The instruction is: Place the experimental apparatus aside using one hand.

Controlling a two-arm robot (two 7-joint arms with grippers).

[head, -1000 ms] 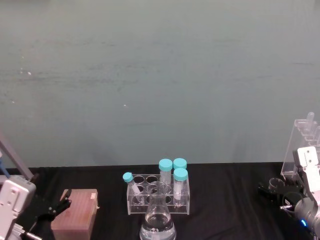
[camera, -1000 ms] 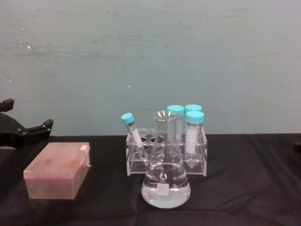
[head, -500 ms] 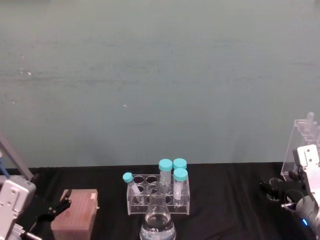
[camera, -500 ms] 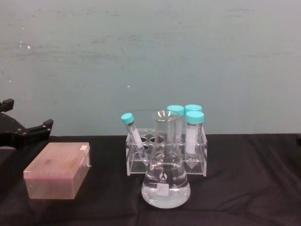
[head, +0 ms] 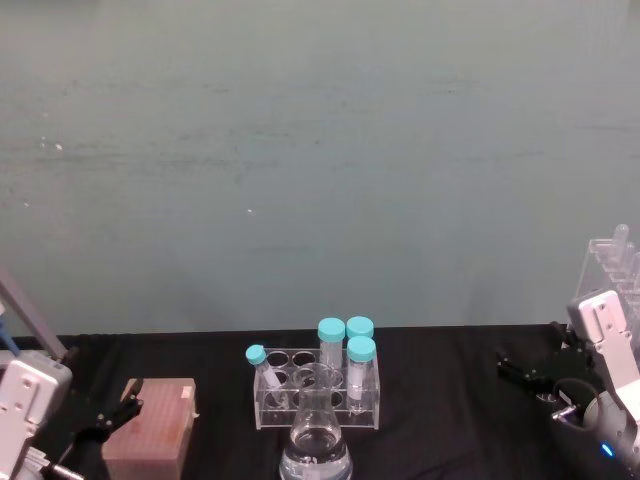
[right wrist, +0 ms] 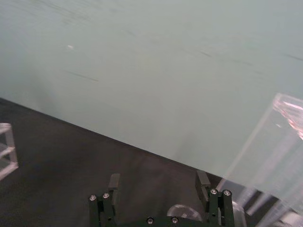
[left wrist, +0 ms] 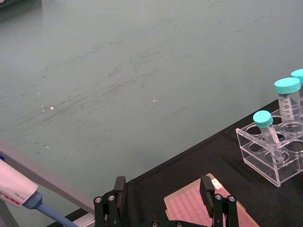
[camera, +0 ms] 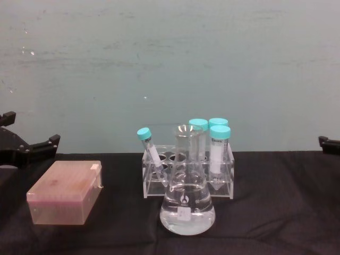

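Fingers of the left gripper (left wrist: 163, 189) are standing apart at the far left, holding nothing, hovering just beside the pink box (camera: 64, 191); the rack (head: 268, 398) is standing mid-table, carrying four teal-capped tubes (head: 331, 330), one leaning; the flask (camera: 187, 204) of clear liquid is sitting just before it; the right gripper (right wrist: 158, 182) is hovering at the far right, fingers likewise spread and empty, near the clear stand (head: 612, 275) rising behind it.

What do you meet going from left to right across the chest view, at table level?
left gripper → pink box → conical flask → right gripper
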